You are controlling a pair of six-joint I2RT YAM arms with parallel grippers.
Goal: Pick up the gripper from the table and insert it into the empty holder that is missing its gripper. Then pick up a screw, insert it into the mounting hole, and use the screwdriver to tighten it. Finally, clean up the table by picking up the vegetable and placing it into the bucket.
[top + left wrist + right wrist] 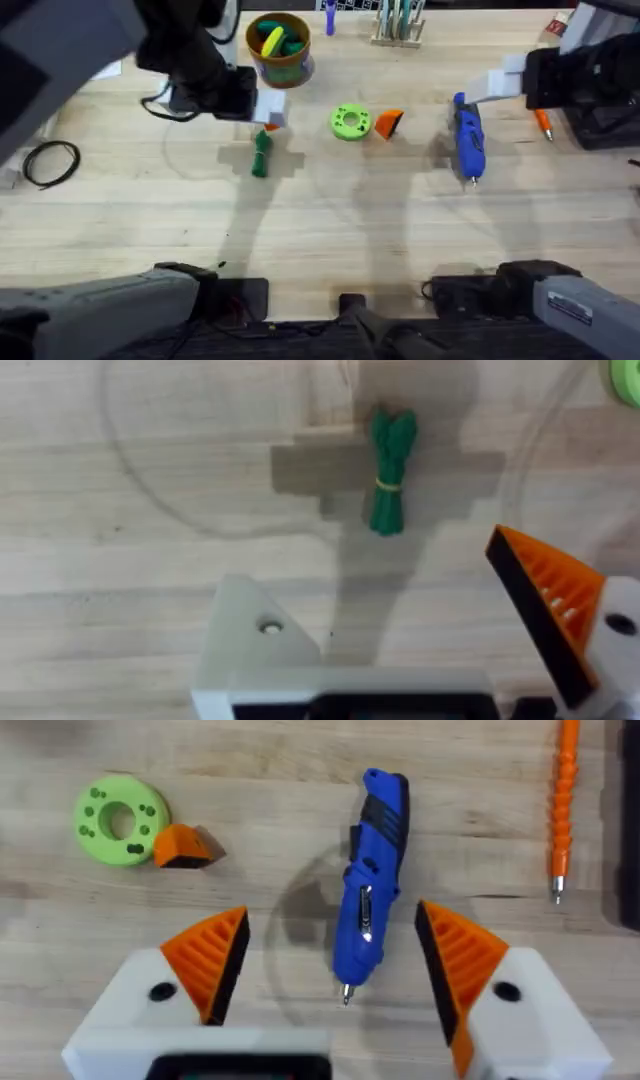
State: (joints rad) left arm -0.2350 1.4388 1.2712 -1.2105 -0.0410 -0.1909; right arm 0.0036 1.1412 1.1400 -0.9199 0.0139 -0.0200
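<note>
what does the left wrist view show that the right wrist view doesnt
Left wrist alone: the vegetable lying on the table, and the left gripper with a bare white holder on one side. Right wrist alone: the screwdriver, the loose orange gripper and a thin orange tool. Both: the table and the green disc.

Orange ribbed gripper (388,123) lies mid-table (330,240) beside green disc; green vegetable (261,156) lies left; bucket (279,47) stands at far edge.
</note>
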